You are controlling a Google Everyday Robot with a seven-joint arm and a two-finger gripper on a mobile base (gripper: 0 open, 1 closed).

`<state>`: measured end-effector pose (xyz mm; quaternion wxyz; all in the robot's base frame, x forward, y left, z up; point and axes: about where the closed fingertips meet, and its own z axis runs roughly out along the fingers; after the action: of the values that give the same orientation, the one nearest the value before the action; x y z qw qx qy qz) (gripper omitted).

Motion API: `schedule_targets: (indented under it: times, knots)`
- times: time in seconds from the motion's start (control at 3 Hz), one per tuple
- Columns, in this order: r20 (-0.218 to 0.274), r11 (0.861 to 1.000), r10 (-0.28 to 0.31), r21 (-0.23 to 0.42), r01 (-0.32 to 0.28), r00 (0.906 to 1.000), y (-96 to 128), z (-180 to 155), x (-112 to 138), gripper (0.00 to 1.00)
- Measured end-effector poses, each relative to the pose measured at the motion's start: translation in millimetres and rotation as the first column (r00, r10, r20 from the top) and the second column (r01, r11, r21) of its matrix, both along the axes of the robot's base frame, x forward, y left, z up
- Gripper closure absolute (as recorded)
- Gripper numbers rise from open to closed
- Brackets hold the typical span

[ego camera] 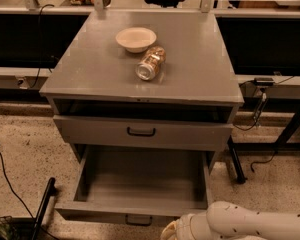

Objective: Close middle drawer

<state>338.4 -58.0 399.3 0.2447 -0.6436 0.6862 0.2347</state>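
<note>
The middle drawer (140, 184) is pulled far out of the grey cabinet (190, 74) and is empty inside. Its low front panel with a small dark pull (138, 219) faces the bottom of the view. My white arm (250, 224) comes in from the lower right. The gripper (172, 232) is at the bottom edge, just right of the pull and in front of the drawer's front panel, and is mostly cut off by the frame. The taller-fronted top drawer (140, 131) above it is shut. The lowest drawer is hidden under the middle one.
A cream bowl (136, 38) and a can lying on its side (150, 63) rest on the cabinet top. A dark bar (42, 204) and a black cable (10, 184) lie on the speckled floor at left. Table legs and cables (262, 114) stand at right.
</note>
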Motion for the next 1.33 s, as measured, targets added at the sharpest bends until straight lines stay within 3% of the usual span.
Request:
schedule_targets:
  times: [0.67, 1.33]
  knots:
    - [-0.007, 1.000, -0.021, 0.020, 0.021, 0.9998, 11, -33, 23, 1.00]
    - [0.020, 0.998, -0.054, 0.032, 0.054, 0.9983, 8, -45, 58, 1.00]
